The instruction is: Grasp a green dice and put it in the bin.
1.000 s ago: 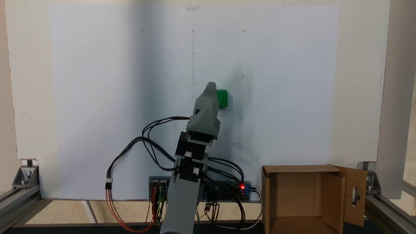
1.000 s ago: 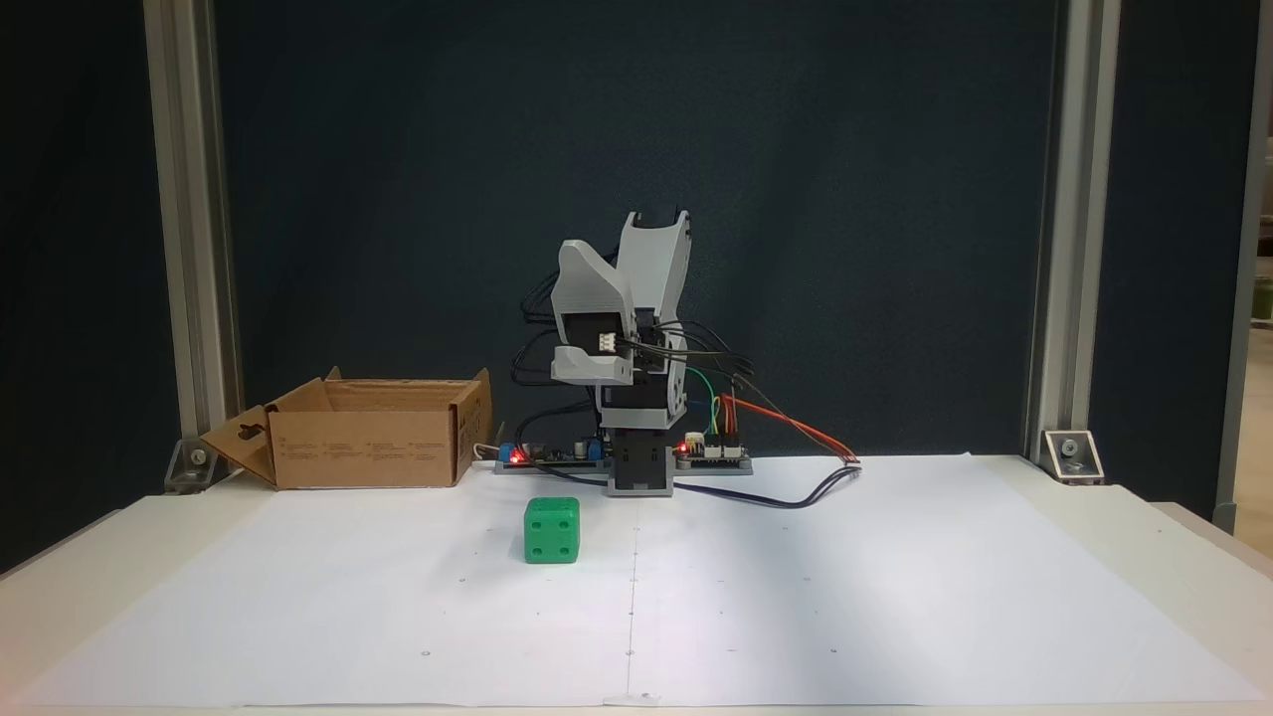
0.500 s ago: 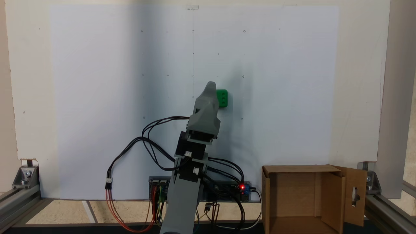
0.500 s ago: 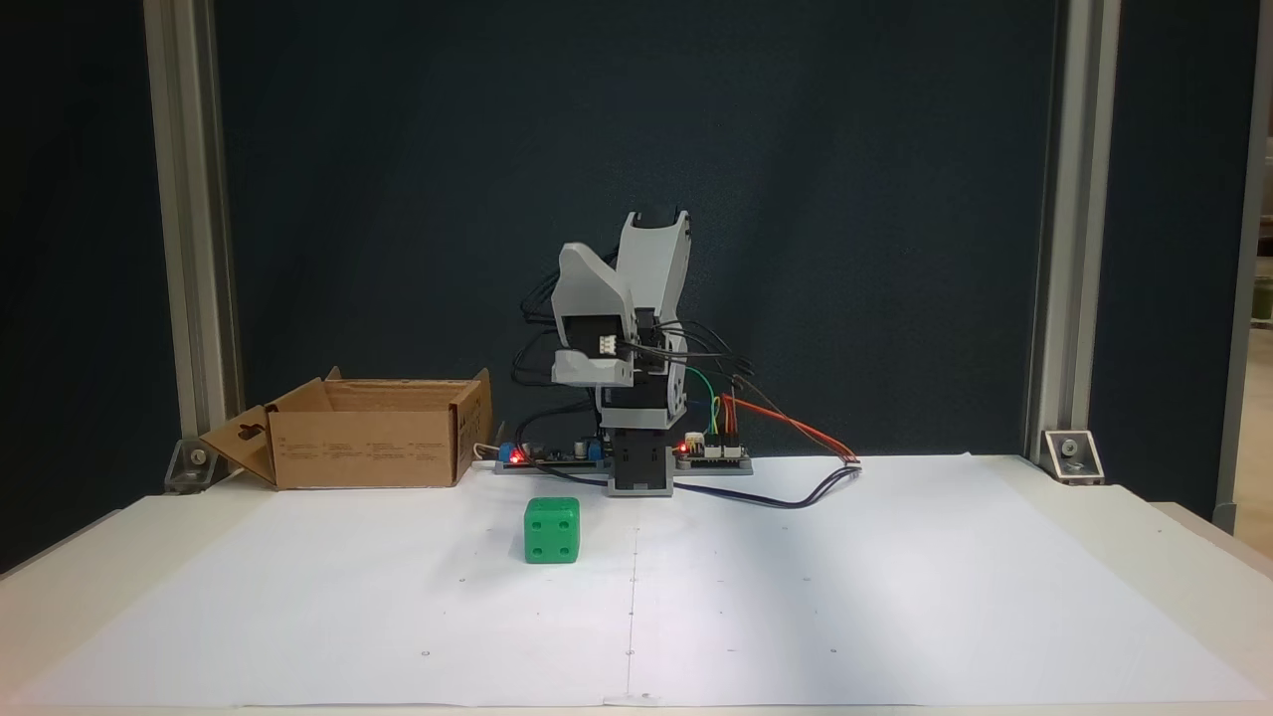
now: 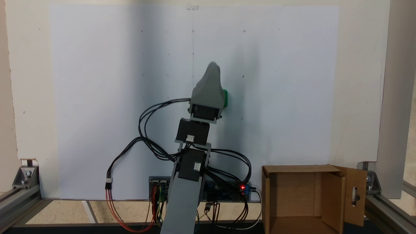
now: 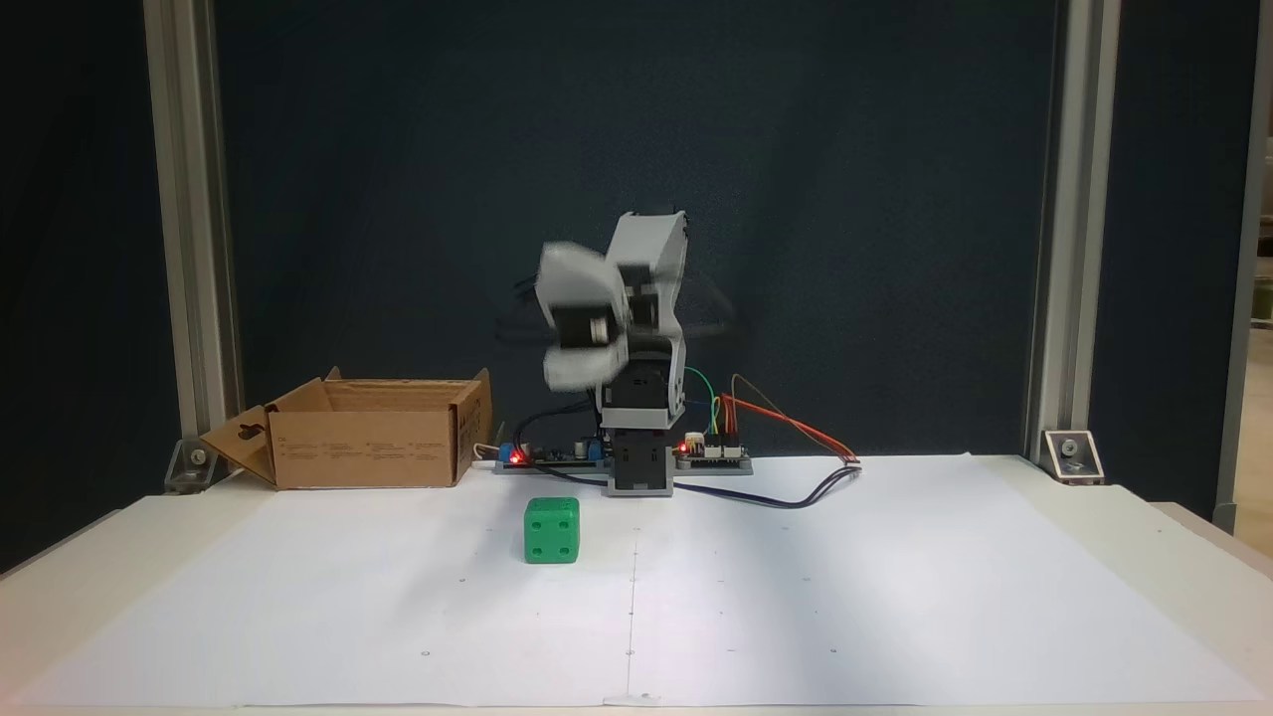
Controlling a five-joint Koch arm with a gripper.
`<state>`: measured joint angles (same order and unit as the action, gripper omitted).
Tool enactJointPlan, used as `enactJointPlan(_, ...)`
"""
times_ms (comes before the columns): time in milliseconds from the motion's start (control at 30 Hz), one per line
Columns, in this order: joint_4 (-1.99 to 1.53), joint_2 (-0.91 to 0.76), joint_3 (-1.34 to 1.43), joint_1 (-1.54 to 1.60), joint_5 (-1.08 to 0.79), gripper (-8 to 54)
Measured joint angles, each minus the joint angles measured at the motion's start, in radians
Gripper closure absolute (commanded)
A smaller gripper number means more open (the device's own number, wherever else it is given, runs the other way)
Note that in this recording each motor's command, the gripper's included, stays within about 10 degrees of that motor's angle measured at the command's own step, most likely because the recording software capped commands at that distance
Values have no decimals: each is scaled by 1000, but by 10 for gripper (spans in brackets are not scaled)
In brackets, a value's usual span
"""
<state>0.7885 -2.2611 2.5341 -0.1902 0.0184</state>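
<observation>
- Gripper [image 5: 213, 66] now extends past earlier pose, blurred, high above green dice [image 6: 551, 530]; claw state: cannot tell.
- Dice untouched on paper, bin [image 6: 368, 438] at approx. 10 o'clock; reach phase only.

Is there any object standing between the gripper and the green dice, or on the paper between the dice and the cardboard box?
Nothing visible does. The green dice sits alone on the white paper, and the gripper is raised above it, blurred. The paper between the dice and the cardboard box is bare; the box's top is open.
</observation>
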Motion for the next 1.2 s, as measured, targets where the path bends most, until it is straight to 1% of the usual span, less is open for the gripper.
enactJointPlan(200,-402,0,-308,6,0,17)
enactJointPlan(367,-741,6,-434,0,0,9)
enactJointPlan(467,-940,52,-548,-58,0,2)
enactJointPlan(533,-1069,118,-591,-115,-5,1)
enactJointPlan(733,-1448,247,-660,-158,-198,-4)
enactJointPlan(867,-1689,334,-718,-164,-285,-10)
enactJointPlan(1067,-2002,360,-761,-219,-434,-10)
enactJointPlan(1200,-2121,413,-761,-215,-494,-10)
